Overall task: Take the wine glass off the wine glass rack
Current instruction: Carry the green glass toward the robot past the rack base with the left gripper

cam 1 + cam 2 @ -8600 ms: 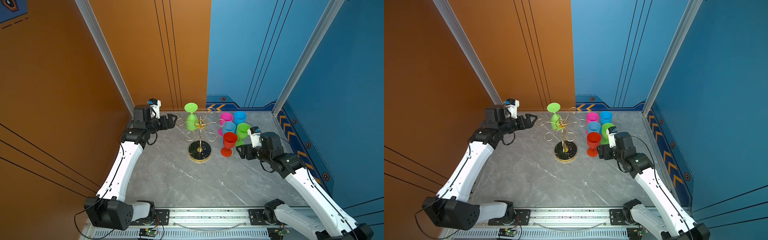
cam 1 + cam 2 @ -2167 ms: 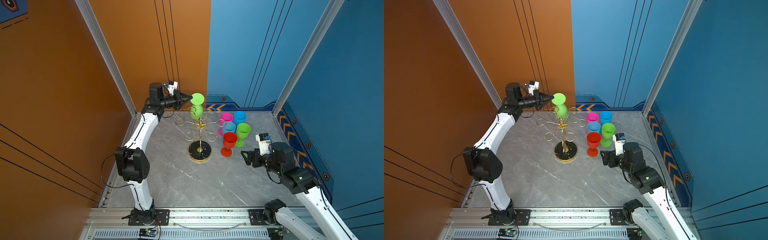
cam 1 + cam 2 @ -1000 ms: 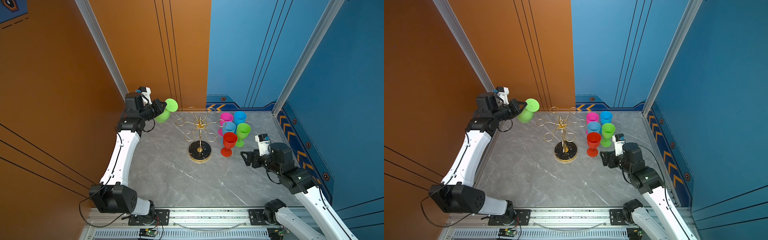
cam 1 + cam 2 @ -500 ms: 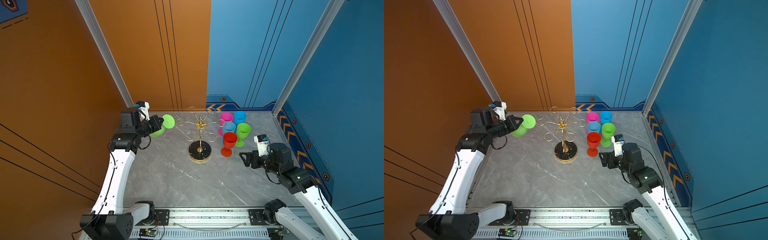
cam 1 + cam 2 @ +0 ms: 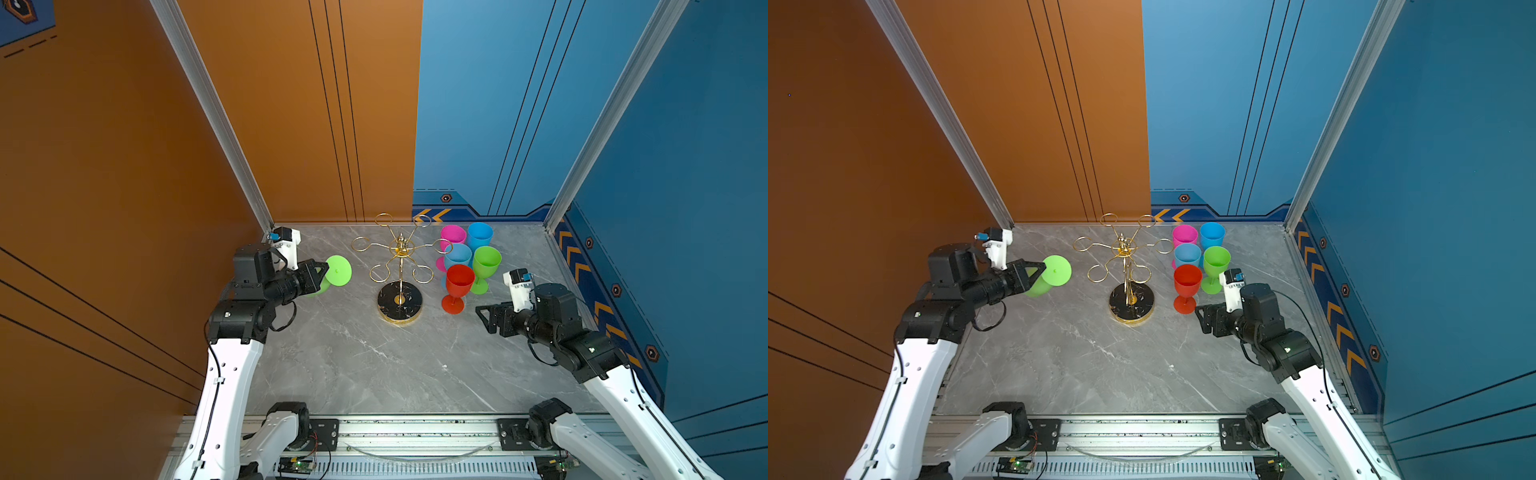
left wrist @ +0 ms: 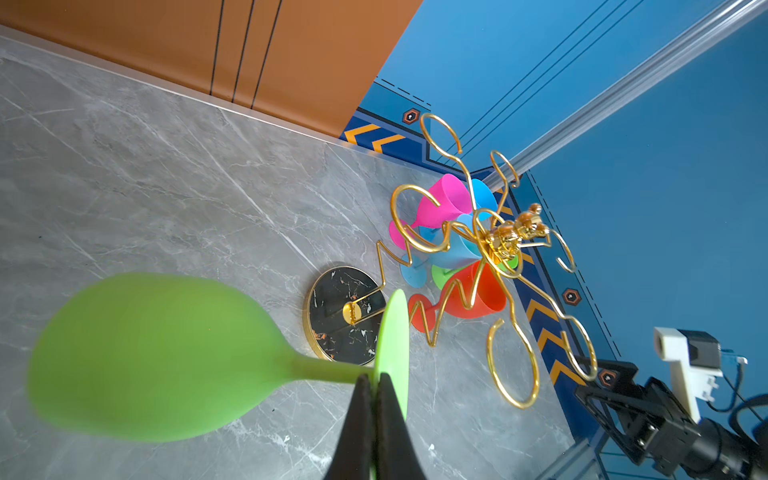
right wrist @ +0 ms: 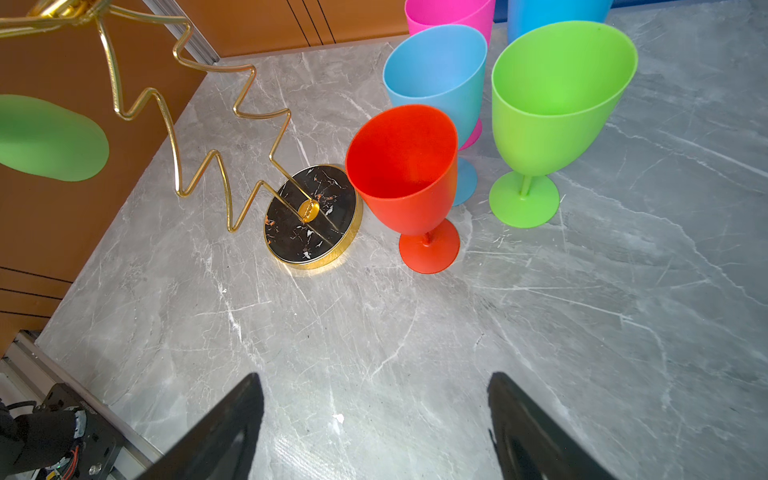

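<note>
Clamping the foot of the green wine glass, the left gripper held it upside down, well apart from the wine glass rack ahead of its jaws, probably to avoid snagging the wire. The right gripper stood wide, empty.

Left wrist view: wine glass bowl blurred; both top views: my left gripper partly hides it; right wrist view: wine glass rack loops cropped.
</note>
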